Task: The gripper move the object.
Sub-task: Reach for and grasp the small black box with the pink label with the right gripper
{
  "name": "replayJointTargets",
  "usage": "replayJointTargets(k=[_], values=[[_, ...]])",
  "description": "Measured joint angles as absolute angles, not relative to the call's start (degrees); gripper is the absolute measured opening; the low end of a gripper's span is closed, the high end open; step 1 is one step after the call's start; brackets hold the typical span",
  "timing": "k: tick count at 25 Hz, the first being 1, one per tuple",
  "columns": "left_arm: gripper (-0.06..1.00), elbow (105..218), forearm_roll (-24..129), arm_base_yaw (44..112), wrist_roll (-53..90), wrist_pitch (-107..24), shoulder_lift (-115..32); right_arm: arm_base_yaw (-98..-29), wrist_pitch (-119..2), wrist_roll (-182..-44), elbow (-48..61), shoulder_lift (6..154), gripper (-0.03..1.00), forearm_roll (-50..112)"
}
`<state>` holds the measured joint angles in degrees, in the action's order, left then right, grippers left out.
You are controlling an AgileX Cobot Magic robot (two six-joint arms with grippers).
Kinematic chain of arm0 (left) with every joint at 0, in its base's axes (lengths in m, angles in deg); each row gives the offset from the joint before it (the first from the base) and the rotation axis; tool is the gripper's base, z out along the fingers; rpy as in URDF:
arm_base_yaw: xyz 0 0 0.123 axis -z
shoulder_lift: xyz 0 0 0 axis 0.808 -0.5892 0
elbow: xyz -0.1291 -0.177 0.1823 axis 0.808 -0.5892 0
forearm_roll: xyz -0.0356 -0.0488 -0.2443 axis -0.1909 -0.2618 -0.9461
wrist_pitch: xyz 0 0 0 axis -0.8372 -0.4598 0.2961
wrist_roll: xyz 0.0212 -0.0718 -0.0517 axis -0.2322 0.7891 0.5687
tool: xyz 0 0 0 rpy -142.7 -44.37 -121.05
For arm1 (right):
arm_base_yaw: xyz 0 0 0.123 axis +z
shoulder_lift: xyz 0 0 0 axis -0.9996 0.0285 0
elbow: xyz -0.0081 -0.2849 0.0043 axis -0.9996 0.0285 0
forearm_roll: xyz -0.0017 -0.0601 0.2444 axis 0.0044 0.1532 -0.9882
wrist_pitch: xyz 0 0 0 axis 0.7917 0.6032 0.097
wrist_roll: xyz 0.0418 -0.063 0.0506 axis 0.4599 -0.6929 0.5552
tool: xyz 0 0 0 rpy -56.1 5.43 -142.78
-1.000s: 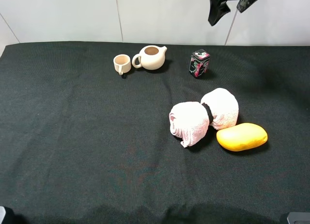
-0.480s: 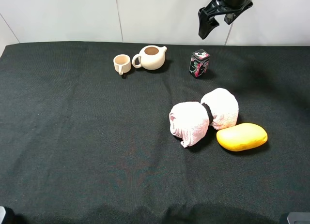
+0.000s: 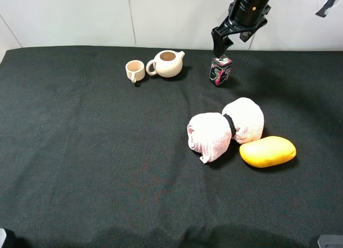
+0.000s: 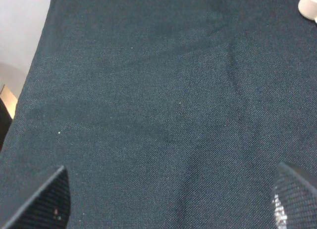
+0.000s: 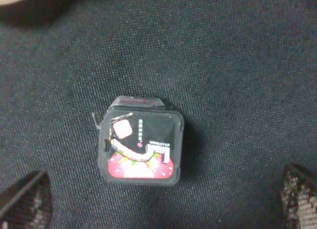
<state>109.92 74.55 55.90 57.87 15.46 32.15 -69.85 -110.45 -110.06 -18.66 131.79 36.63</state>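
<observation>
The object is a small black tin box (image 3: 220, 70) with a pink, green and white pattern, standing on the black cloth at the back right of centre. My right gripper (image 3: 221, 46) hangs open just above it, its arm coming down from the top of the exterior view. In the right wrist view the box (image 5: 141, 142) lies top-up between the spread gripper (image 5: 163, 199), and neither fingertip (image 5: 25, 199) touches it. My left gripper (image 4: 168, 199) is open over bare cloth, holding nothing; it does not show in the exterior view.
A cream teapot (image 3: 168, 63) and cream cup (image 3: 134, 70) stand left of the box. Two pink rolled towels (image 3: 225, 129) and a yellow mango (image 3: 267, 151) lie in front of it. A white wall runs behind the table's back edge (image 3: 80, 46).
My right gripper has come down and to the left, from high at the top edge to just above the tin box. Nothing else has moved.
</observation>
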Motion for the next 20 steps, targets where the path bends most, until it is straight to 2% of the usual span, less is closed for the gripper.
replayJointTargets(k=[20], values=[[0.85,109.92,74.55,55.90,57.87,15.46,32.15,-69.85,-106.39,-107.97,-18.78,138.16,0.69,35.61]])
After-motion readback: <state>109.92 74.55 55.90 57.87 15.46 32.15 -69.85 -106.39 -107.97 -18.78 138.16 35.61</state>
